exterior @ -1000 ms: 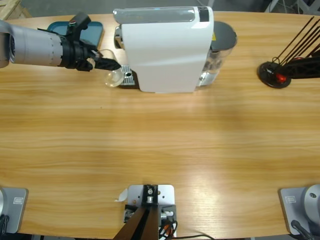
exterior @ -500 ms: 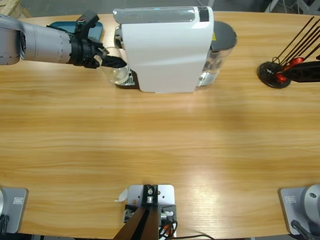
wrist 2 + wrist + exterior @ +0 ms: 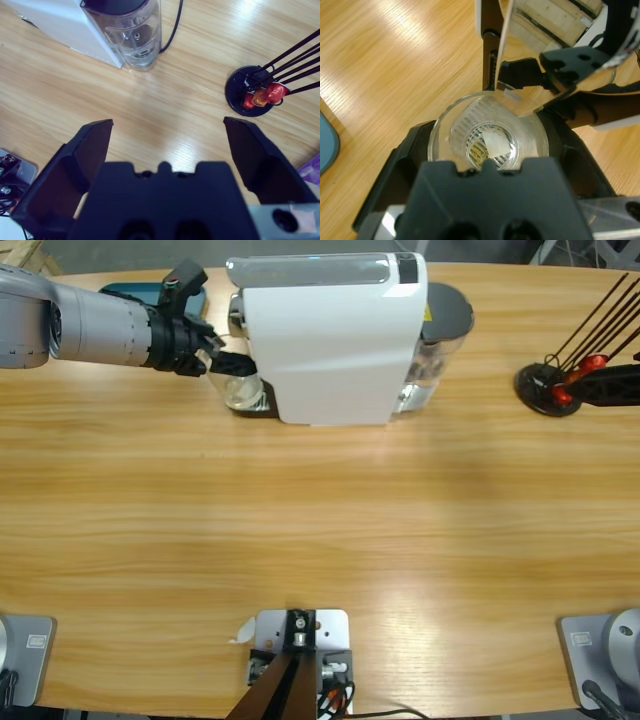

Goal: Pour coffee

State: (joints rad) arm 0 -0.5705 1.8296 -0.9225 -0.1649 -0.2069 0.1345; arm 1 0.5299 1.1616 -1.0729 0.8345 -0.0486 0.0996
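The left claw (image 3: pixel 228 364) grips an empty clear glass (image 3: pixel 488 138) on the drip tray under the white coffee machine's (image 3: pixel 335 340) spout, near the tabletop's (image 3: pixel 320 530) far edge. No coffee shows yet; brewing and pouring remain. The right claw (image 3: pixel 167 132) hangs open, idle.

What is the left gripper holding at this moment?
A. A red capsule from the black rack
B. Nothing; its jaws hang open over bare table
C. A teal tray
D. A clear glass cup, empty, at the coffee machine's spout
D. The left wrist view shows the left gripper closed around a clear glass cup with no liquid visible in it, under the white coffee machine.
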